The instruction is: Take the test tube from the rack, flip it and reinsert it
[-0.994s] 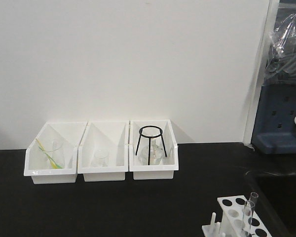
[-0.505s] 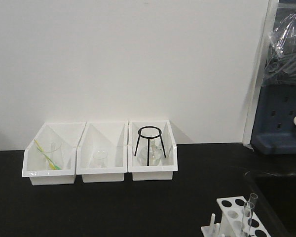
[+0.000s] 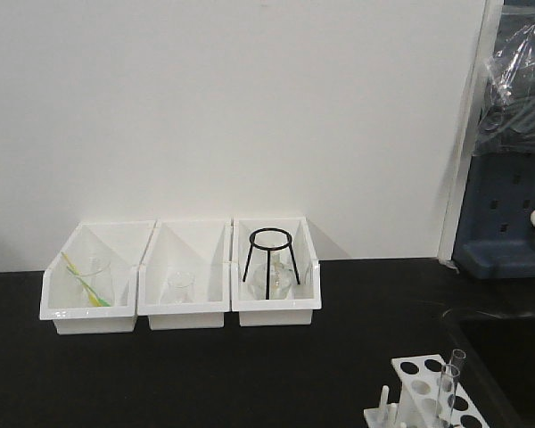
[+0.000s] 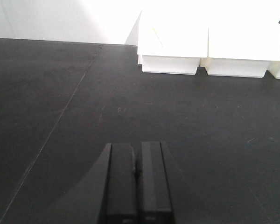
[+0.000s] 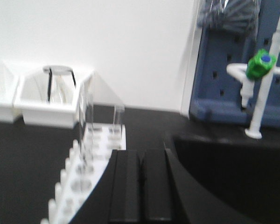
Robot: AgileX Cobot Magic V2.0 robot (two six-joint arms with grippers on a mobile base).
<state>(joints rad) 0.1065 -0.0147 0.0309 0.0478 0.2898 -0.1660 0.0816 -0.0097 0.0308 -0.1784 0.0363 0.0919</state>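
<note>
Both hands were pressed together and empty. The right hand [image 5: 141,156] hung low just beside the rack [image 5: 104,136], which ran along its left side in the wrist view. Two clear tubes stood upright in the rack's holes: the taller test tube [image 5: 87,116], apparently the nearer, and the shorter test tube [image 5: 116,119] beyond it. The left hand [image 4: 136,154] hovered over the black bench [image 4: 60,93], well apart from the rack, with the white bins [image 3: 187,308] far ahead of it. The reach for a tube looked barely begun. To do it well, the right hand would first need to part its fingers. It should then meet the glass above the top plate, centre it, close gently because thin glass slips and cracks, and lift straight up, clear of the neighbouring tube and the pegs.
</note>
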